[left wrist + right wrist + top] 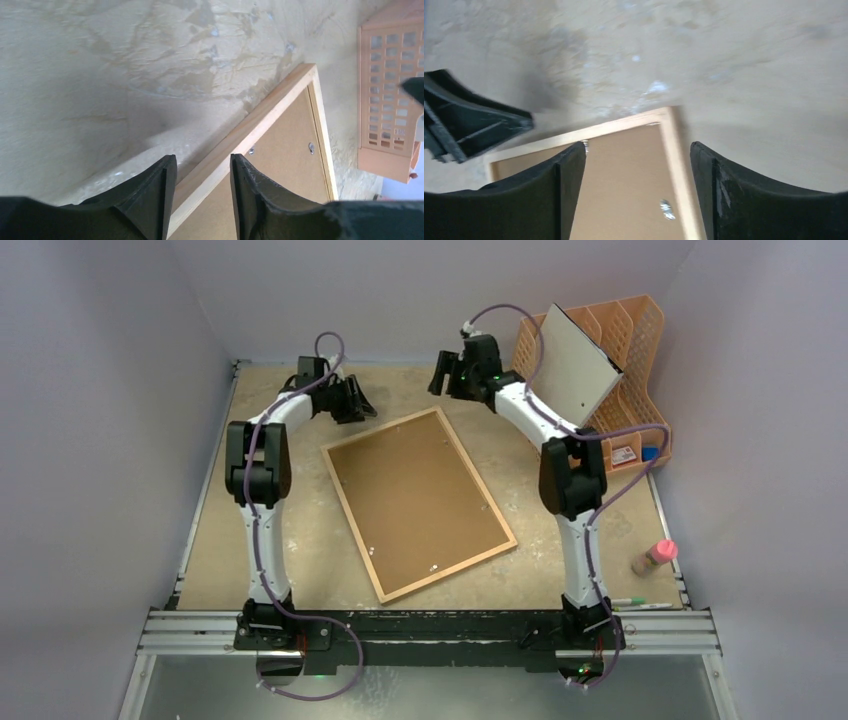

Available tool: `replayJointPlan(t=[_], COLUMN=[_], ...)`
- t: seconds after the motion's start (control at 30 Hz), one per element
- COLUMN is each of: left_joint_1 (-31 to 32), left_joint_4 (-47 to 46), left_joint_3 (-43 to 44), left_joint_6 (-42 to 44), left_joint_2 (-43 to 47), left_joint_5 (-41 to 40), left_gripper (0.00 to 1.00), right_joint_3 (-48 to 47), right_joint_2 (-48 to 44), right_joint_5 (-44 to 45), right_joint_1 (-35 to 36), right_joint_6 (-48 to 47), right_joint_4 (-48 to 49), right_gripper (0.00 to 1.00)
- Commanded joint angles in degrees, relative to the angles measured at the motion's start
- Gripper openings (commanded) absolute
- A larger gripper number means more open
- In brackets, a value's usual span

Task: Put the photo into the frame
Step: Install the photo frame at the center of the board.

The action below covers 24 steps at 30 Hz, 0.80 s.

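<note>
Frame (248, 131) lies face down mid-table, slanted. Brown backing panel (420, 500) is seated inside its thin pale wood rim. Photo not visible; possibly under the panel, cannot confirm.

Left claw (202, 162) is spread, gripping nothing, over the far rim. Right claw (639, 150) is spread wider, empty, above the far corner.

Step judged: securing the back. To do it well, press the panel flat, then turn each small metal tab (311, 147) inward without sliding the frame on the rough chipboard table (300, 540). Hardboard matt and smooth; rim square-edged.
</note>
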<state>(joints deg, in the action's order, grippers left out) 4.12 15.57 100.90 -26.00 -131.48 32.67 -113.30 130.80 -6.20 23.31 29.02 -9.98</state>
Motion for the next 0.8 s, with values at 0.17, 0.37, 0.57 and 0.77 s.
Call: replayJointPlan(t=[0.17,0.37,0.57,0.77], left_joint_1=[-2.9,-3.9,-4.1,-4.1], left_joint_4=[3.5,5.9,6.1,4.4], left_joint_3=[-5.1,-15.7,-26.0,-33.7], left_joint_6=[-2.0,-3.9,-6.0,-7.2], left_joint_2=[11.7,20.8,27.3,31.4], left_joint_5=[-8.6,-15.1,-15.9,-14.1], left_gripper=[0.49,0.52,0.54,0.54], right_joint_3=[4.6,1.7,3.7,2.3], right_joint_2=[-6.4,-2.2,-1.4,0.6], right_joint_5=[6.4,3.7,2.6,3.0], right_joint_1=[-0.7,-0.2,0.7,1.4], right_joint_6=[-21.2,-24.0,-24.0,-23.7], right_joint_4=[-13.0,-19.0,-18.2,-19.8], right_gripper=[0.94,0.95,0.89,0.78])
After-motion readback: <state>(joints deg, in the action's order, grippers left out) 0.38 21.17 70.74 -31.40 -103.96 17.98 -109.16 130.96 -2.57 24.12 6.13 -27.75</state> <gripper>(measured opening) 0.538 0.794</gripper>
